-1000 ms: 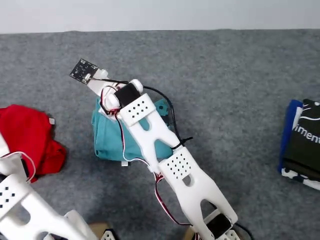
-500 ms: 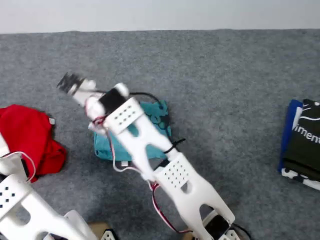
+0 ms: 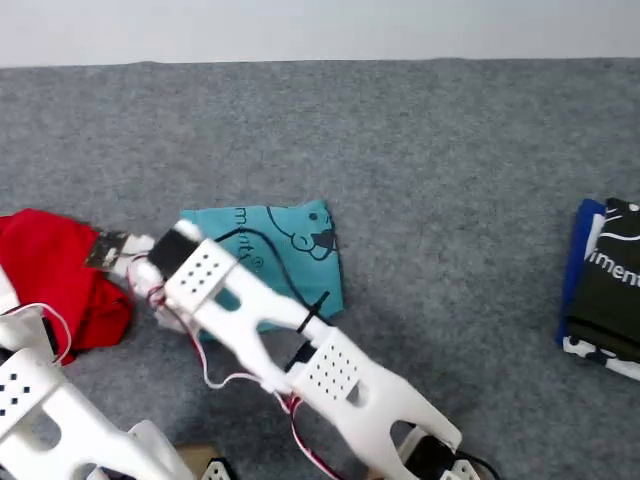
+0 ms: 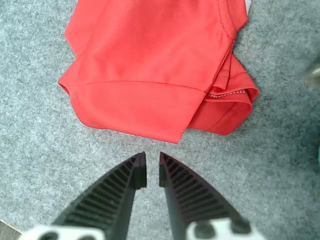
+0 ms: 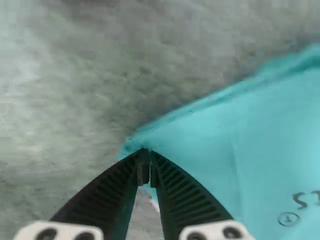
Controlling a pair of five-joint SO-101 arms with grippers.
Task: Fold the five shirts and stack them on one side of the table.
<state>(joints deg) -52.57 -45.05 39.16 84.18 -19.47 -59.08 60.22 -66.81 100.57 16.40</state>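
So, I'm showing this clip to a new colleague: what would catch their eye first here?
Probably the right hand, pinched shut on a corner of the teal shirt in the middle, its white arm lying across the cloth. Next, the bright red shirt at the far left, with the left hand hovering just short of it. A dark folded stack sits at the right edge.

A: Free lanes?
B: Wide bare mat (image 3: 450, 180) between the teal shirt (image 3: 290, 245) and the folded stack (image 3: 605, 290) at the right edge; far strip too.
A: Obstacles?
B: Right arm (image 3: 300, 350) slants across the teal shirt's near side. Red shirt (image 3: 55, 265) lies close on its left.
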